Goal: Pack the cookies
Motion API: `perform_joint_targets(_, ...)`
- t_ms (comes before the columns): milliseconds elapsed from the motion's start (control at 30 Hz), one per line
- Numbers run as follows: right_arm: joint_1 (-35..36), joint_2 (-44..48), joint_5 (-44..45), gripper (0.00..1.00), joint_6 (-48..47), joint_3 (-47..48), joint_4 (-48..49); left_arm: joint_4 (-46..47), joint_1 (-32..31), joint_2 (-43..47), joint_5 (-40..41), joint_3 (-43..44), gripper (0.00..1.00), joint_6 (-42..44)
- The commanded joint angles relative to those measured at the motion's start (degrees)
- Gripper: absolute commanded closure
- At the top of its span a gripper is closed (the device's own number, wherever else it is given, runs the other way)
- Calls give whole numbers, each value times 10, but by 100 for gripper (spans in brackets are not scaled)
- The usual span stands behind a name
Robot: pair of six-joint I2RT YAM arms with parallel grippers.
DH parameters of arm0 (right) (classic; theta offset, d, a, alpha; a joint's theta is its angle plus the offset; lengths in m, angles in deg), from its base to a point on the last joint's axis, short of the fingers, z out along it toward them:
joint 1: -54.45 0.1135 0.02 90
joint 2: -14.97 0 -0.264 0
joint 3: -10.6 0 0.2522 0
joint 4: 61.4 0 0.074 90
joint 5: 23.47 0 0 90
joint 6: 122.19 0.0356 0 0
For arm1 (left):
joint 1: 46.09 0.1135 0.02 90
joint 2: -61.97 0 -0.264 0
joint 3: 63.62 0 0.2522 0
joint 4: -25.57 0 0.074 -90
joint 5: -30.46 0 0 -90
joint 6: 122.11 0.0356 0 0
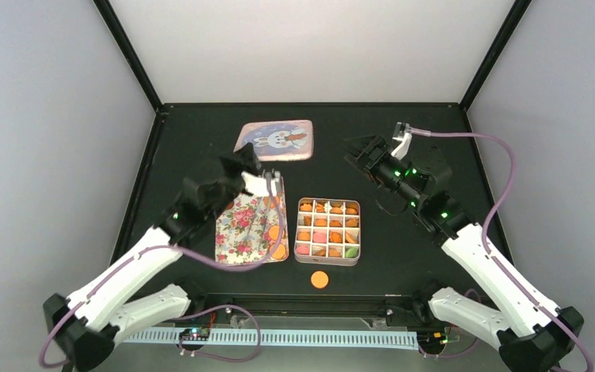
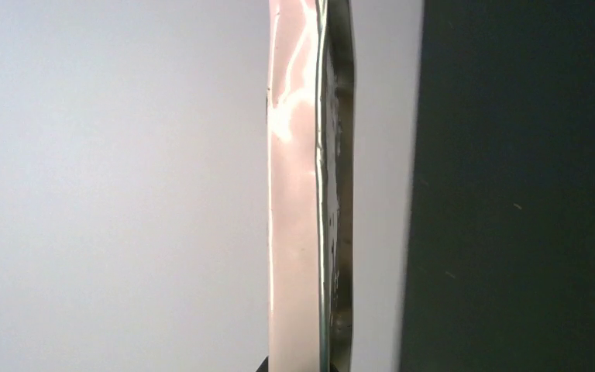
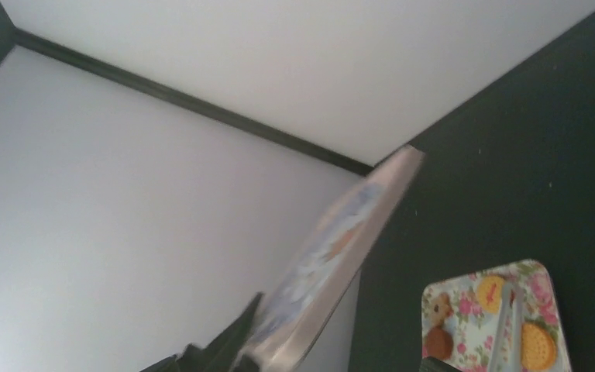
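Clamping the metal tongs (image 2: pixel 293 201) over the flower-patterned tray (image 1: pixel 236 232) left of centre is the left gripper (image 1: pixel 269 183), while cookies (image 1: pixel 335 237) fill the divided tin (image 1: pixel 329 262) at lower centre, a few lie on the tray, one sits loose on the black table (image 1: pixel 403 248) below the tin, and the right gripper (image 1: pixel 355 155), upper right, is open.

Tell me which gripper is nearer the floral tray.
Left. The left gripper is at the floral tray's far edge. The right gripper is well off to the tray's right, past the far side of the cookie tin.
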Motion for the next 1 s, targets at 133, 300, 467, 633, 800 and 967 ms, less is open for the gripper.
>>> perform_joint_targets(133, -25, -41, -170, 18, 47, -41, 134, 252, -51, 153, -136, -154, 98, 297)
perform_joint_targets(300, -25, -63, -208, 21, 63, -54, 194, 281, -65, 177, -165, -192, 98, 342)
perform_joint_targets(467, -24, -80, -219, 40, 87, -66, 233, 332, -74, 183, -192, -233, 98, 386)
perform_joint_targets(633, -23, -84, -212, 53, 98, -70, 246, 369, -80, 176, -188, -250, 98, 401)
perform_joint_targets(800, -20, -87, -208, 75, 97, -68, 244, 381, -87, 170, -175, -251, 92, 398)
perform_joint_targets(967, -25, -81, -211, 99, 66, -67, 216, 240, -99, 176, -116, -225, 2, 363)
